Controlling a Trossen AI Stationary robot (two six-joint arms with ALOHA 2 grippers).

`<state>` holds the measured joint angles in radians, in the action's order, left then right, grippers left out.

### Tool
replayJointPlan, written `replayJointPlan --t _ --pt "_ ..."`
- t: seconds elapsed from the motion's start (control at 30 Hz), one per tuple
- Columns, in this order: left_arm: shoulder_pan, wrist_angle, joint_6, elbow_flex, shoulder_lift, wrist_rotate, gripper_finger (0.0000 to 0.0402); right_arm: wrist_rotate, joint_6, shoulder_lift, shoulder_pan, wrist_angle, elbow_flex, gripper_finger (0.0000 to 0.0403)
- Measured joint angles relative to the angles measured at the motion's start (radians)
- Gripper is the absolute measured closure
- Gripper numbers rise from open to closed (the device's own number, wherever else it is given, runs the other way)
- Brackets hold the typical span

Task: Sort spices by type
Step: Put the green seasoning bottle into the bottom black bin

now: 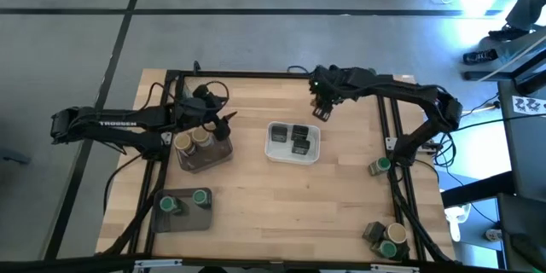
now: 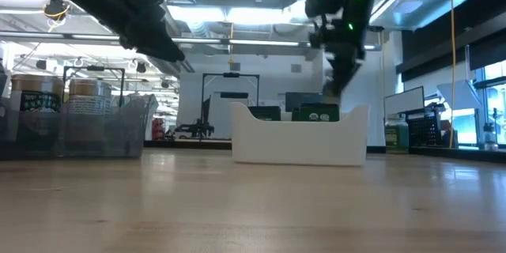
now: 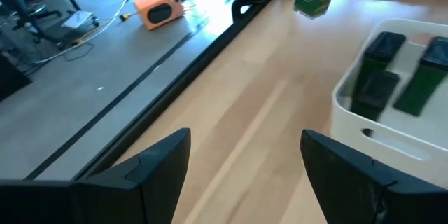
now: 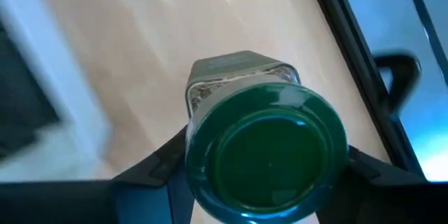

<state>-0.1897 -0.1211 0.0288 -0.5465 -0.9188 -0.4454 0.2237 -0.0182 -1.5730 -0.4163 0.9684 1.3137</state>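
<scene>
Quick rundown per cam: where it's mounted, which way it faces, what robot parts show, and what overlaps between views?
High: above the table, looking straight down; both arms, white tray, right gripper beyond it.
Low: table-top height, level toward the room; arms enter from above, white tray centre.
Left wrist: on the left arm, forward past the open left gripper to bare wood and dark tins in the tray.
Right wrist: on the right arm, filled by a green-lidded jar in its gripper.
Shared: high, low and left wrist all show the tray.
</scene>
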Motion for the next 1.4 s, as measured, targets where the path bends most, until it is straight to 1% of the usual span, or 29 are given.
replayJointPlan --t 0.13,0.27,0.4,0.57,0.73,0.93,1.07,1.17,1.23,1.4 --pt "0.043 -0.001 0.008 0.0 0.0 0.0 0.0133 0.004 -0.078 0.0 0.101 -0.022 0.052 0.0194" --pt "0.09 -0.002 0.01 0.0 0.0 0.0 0.0133 0.006 -0.114 0.0 0.211 -0.07 0.079 0.0197" --pt "0.14 -0.002 0.025 0.0 0.0 0.0 0.0133 -0.068 -0.133 -0.005 0.324 -0.18 0.08 0.0192" --pt "0.216 -0.01 0.033 0.0 0.0 0.0 0.0133 -0.168 -0.14 -0.046 0.457 -0.374 0.08 0.0196" --pt "0.282 -0.038 0.073 0.0 0.0 0.0 0.0133 -0.193 -0.142 -0.123 0.561 -0.493 0.08 0.0198" --pt "0.333 -0.071 0.119 0.0 0.0 0.0 0.0133 -0.191 -0.203 -0.208 0.612 -0.541 0.08 0.0192" --pt "0.348 -0.079 0.131 0.0 0.0 -0.001 0.0133 -0.191 -0.238 -0.244 0.63 -0.511 0.08 0.0195" --pt "0.356 -0.079 0.131 0.0 0.0 0.0 0.0133 -0.192 -0.266 -0.264 0.635 -0.472 0.08 0.0189" --pt "0.36 -0.078 0.132 0.0 0.0 -0.001 0.0133 -0.213 -0.291 -0.274 0.633 -0.448 0.08 0.0187" --pt "0.36 -0.073 0.132 0.0 0.0 -0.001 0.0133 -0.207 -0.28 -0.294 0.632 -0.422 0.08 0.0192"
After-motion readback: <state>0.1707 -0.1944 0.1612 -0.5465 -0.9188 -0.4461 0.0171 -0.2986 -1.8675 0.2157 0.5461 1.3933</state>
